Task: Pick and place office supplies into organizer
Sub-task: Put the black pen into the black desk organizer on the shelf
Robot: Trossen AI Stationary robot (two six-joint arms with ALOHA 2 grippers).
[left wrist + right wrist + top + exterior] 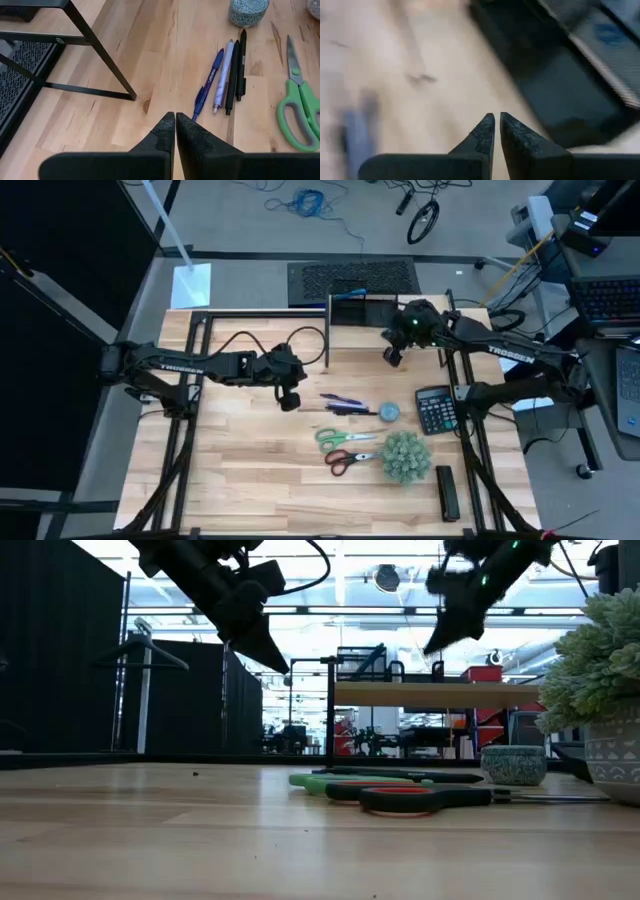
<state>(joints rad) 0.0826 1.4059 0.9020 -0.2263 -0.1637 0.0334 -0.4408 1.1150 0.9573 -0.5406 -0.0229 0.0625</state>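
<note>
Lettering reading TROSSEN runs in white along both dark arms in the high view; no other writing is legible, and the print on the pens is too small to read. Left pincer point(289, 402) hangs above the pale wooden worktop point(250, 480), just beside the pens, its fingers pressed together and holding nothing. Right pincer point(392, 356) is up near the far edge, by the black rectangular mesh organizer point(364, 310); its fingers are nearly touching, with nothing between them. Its wrist view is smeared, so only dark shapes and bare wood can be made out there.

Four slim blue and dark pens point(226, 75) lie side by side mid-worktop, touching one another. Small round blue-grey pot point(389, 412) sits just beside their tips, cut off at the edge of the left wrist view. Green-handled scissors point(335, 438) lie near the pens, and red-handled scissors point(345, 461) lie just beside those; the left wrist view shows only part of the green pair. Fuzzy green plant ball point(405, 457) is next to both scissors. Black calculator with grey keys point(434, 410) lies by the pot, keys unreadable. Organizer sits at the far edge, on top of the thin black-framed shelf riser point(260, 330) and partly hidden by the right arm.
</note>
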